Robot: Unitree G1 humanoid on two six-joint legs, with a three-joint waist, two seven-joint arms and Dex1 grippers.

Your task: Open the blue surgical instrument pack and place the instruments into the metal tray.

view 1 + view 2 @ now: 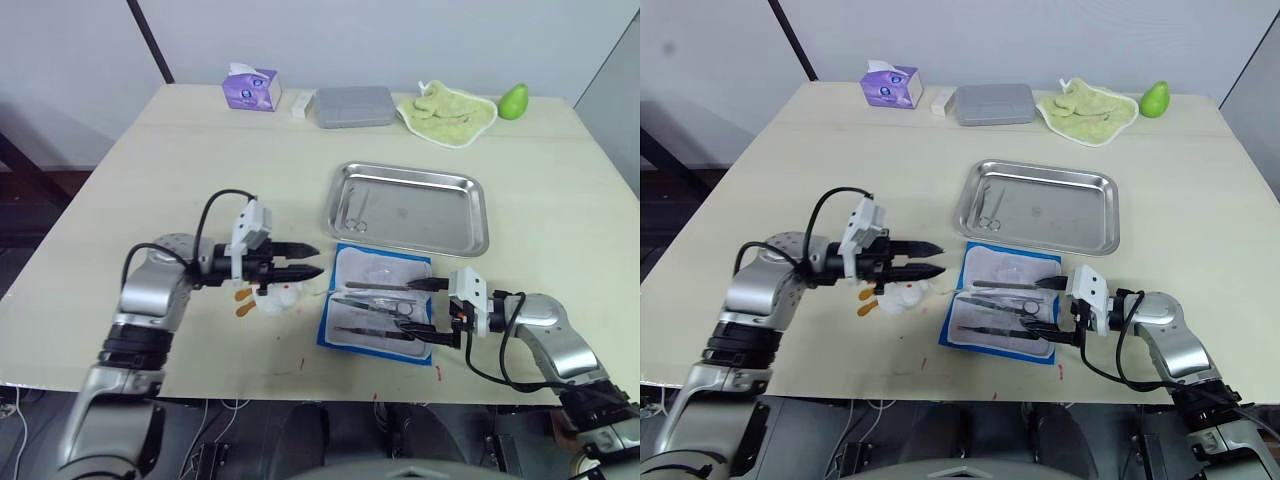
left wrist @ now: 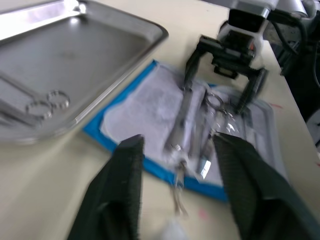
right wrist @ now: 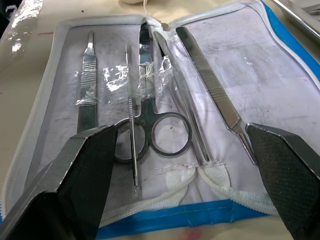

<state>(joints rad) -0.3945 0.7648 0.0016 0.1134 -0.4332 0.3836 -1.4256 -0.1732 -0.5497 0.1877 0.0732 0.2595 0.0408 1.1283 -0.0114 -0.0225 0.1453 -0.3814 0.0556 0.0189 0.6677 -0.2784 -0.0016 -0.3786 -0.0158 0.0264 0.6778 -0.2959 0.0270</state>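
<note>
While the blue surgical instrument pack (image 1: 379, 298) lies opened flat near the front edge of the surface (image 1: 120, 210), white lining up, most of the instruments (image 3: 150, 107) are still under its clear pocket film: scissors with ring handles, a flat-handled tool, a thin probe and forceps, lying side by side. The metal tray (image 1: 407, 207) sits just behind the pack toward the middle of the surface; one ring-handled instrument (image 1: 354, 212) already lies at its left end. Right end effector (image 1: 428, 310) is spread wide, low at the pack's right edge, fingers straddling the handle ends and holding nothing. Left end effector (image 1: 305, 260) hovers just left of the pack, parted moderately, also empty. A small white toy with orange feet lies on the surface below it. Judged step: picking the next instrument out of the pocket. Risks: the tools lie close together, so closing the fingers could catch two at once or pinch the film; pulling against the pocket could drag the unweighted pack toward the front edge; thin smooth steel may slip or rotate in the grip during transfer. The left end effector could pin the pack's left edge.
</note>
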